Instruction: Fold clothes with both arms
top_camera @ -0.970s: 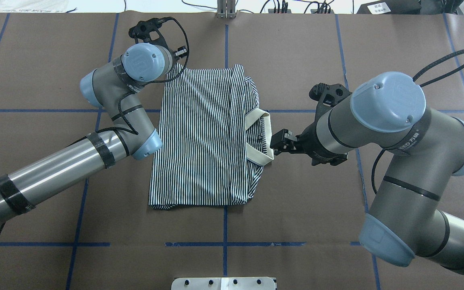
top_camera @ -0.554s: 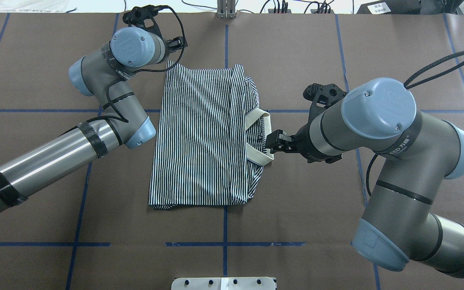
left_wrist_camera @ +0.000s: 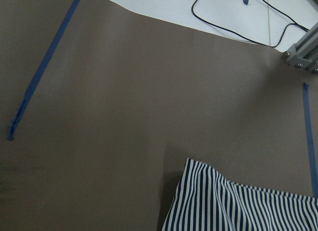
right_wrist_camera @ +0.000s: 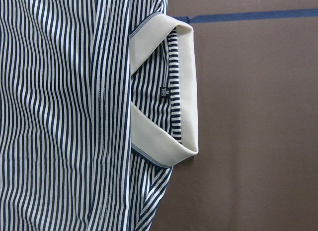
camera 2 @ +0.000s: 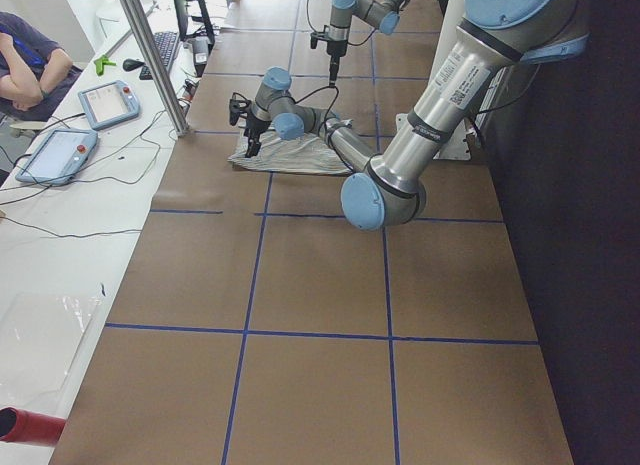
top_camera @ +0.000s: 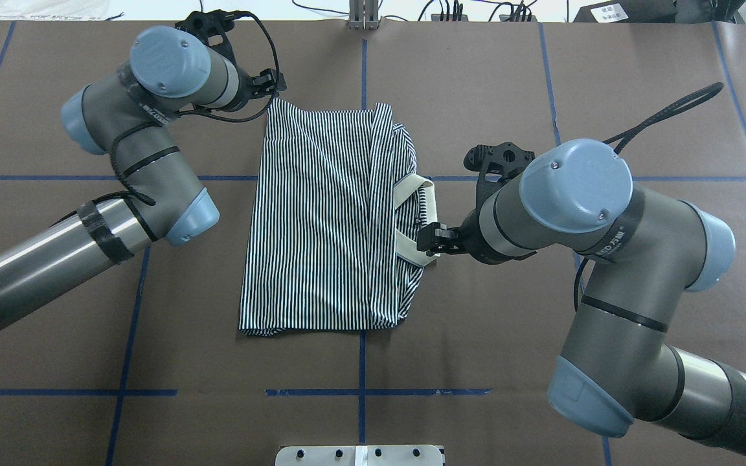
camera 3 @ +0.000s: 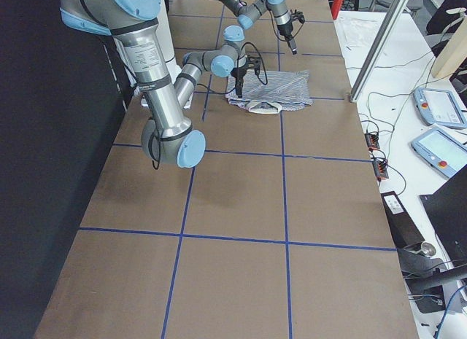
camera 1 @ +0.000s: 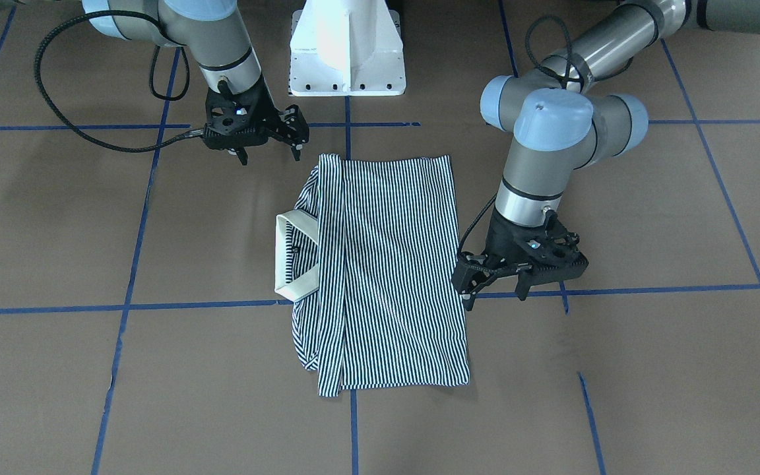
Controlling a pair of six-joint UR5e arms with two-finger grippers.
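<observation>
Around shirt [camera 1: 393, 264] — tape lines [camera 1: 123, 307], pedestal [camera 1: 347, 53]

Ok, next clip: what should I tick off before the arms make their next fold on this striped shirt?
1. Left hand open and empty: ok.
2. Right hand open and empty: ok.
3. Striped shirt lying flat on the table, folded into a rectangle: ok.
4. Cream collar fully in the right wrist view: ok.
5. Cloth gripped for the fold: not ok, neither hand holds any of the shirt.
6. Height of the hands above the cloth: ok, both well clear of it.
</observation>
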